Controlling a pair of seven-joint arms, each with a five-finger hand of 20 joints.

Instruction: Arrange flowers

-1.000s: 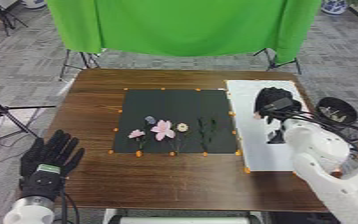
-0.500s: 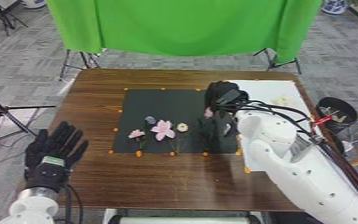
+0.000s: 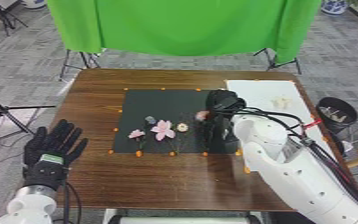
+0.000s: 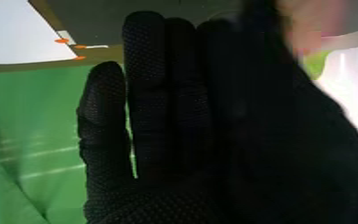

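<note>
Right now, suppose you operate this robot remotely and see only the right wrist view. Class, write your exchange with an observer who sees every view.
Operator: I see my black-gloved right hand and a blurred pink bloom. Are any flowers laid out?
Observer: Yes, a large pink flower lies on the black rectangular sheet, left of your hand.
Operator: And where is the other hand?
Observer: The black-gloved left hand is at the left edge of the brown wooden table, fingers spread.
</note>
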